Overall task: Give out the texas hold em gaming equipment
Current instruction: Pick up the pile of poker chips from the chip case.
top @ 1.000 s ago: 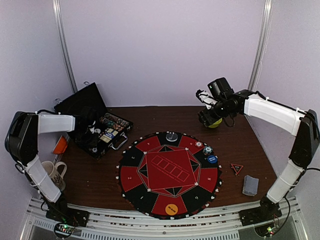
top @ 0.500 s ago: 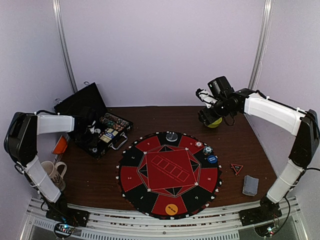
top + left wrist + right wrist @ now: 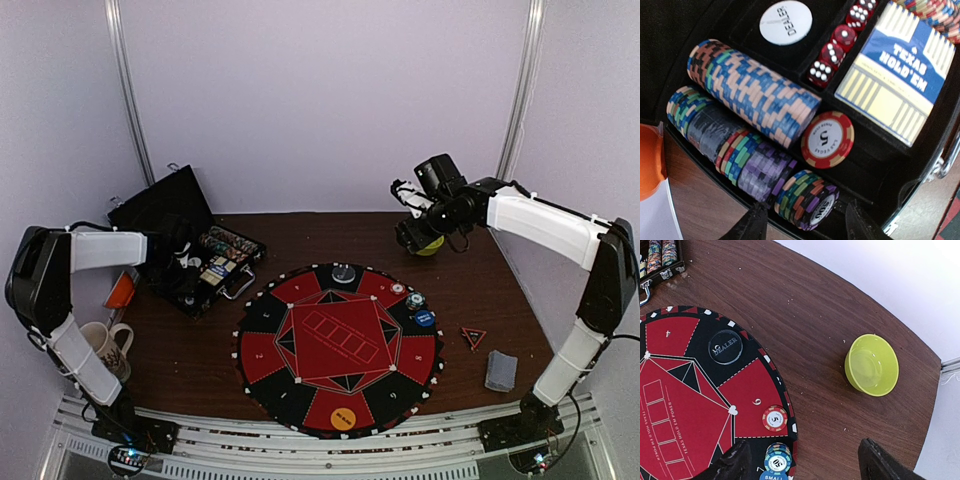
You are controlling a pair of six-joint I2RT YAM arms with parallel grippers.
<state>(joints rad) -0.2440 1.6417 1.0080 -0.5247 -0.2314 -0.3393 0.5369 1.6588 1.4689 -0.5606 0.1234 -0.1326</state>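
Brown wooden table (image 3: pixel 190 350) under pale walls (image 3: pixel 320 100); left hand (image 3: pixel 807 222) and right hand (image 3: pixel 807 462) both gape, empty

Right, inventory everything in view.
mat: 1, red-black, centre
case: 1, black, far left
chip rows: several, multicoloured, case
dice: 5, red, case
dealer button: 1, white, case
card box: 1, blue, case
dealer disc: 1, black, mat
red chip: 1, red, mat
chip stack: 1, multicoloured, mat
blue disc: 1, blue, mat
orange disc: 1, orange, mat
bowl: 1, lime, far right
card deck: 1, grey-blue, near right
mug: 1, white, near left
left fingers: 2, black, apart over case
right fingers: 2, black, apart
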